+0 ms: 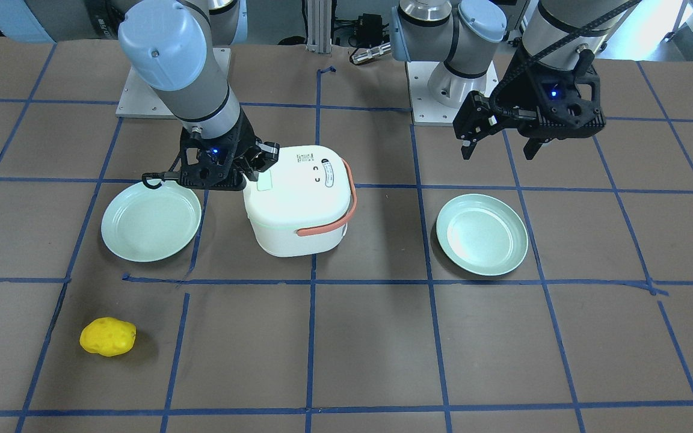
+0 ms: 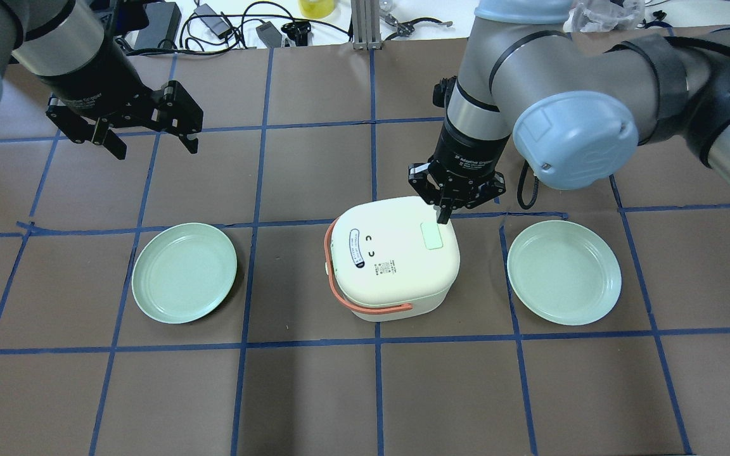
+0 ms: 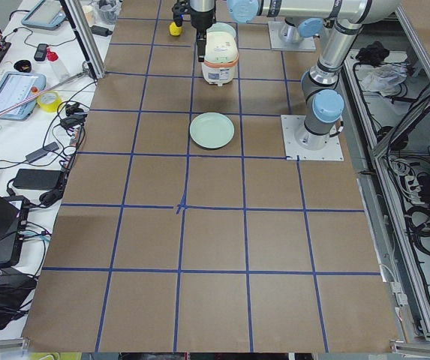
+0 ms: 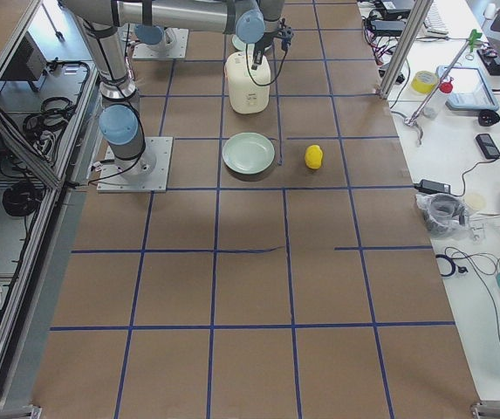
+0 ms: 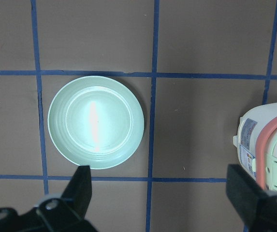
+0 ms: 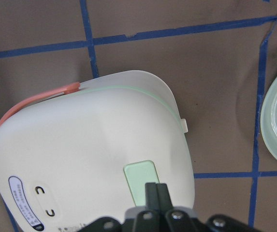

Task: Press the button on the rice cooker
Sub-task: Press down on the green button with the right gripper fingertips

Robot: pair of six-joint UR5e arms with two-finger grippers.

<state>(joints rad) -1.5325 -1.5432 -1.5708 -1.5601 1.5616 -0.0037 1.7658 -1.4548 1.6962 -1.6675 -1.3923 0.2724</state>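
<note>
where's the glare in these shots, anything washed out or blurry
Left wrist view: a bright vertical streak of glare runs down the green plate. Front-facing view: the rice cooker lid is washed out, nearly pure white. Overhead view: even light, only soft shadows, nothing blurred.

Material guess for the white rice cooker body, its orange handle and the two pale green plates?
White rice cooker body: likely moulded plastic, smooth satin; soft highlights, rounded corners. Orange handle: probably plastic, matte; thin band, no glare. Pale green round plates, left and right: plastic or melamine, semi-gloss; broad light streak; ceramic not excluded.
</note>
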